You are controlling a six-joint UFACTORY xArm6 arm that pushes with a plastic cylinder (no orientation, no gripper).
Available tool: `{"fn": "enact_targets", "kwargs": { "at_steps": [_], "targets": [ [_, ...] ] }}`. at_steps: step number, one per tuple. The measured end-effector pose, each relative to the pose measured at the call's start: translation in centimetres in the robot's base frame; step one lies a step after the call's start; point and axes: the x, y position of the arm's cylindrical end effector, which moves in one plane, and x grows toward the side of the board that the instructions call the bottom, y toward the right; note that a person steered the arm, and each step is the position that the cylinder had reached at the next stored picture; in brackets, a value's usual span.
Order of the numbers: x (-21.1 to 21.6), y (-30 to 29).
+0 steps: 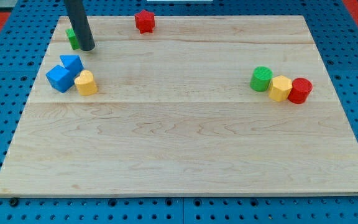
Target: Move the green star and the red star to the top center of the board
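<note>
The red star (145, 21) sits near the board's top edge, left of centre. The green star (71, 37) is at the top left, mostly hidden behind my rod; only its left part shows. My tip (87, 48) rests on the board just right of the green star, touching or nearly touching it. The red star lies about a hundred pixels to the right of my tip and slightly higher in the view.
Two blue blocks (65, 71) and a yellow block (86, 82) cluster below my tip at the left. At the right, a green cylinder (261, 79), a yellow block (280, 88) and a red cylinder (300, 90) sit in a row. The wooden board (185, 143) lies on blue pegboard.
</note>
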Motion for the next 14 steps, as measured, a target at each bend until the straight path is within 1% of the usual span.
{"fn": "enact_targets", "kwargs": {
  "at_steps": [1, 2, 3, 4, 5, 6, 7, 8, 10, 11, 13, 14],
  "targets": [
    [0.0, 2.3],
    [2.4, 1.1],
    [2.7, -5.0],
    [-1.6, -7.7],
    [-4.5, -2.1],
    [-6.1, 2.3],
    [-7.4, 2.4],
    [-10.0, 6.0],
    [-9.1, 17.0],
    [-9.1, 13.1],
    [-9.0, -0.9],
    [-4.3, -1.0]
  ]
}}
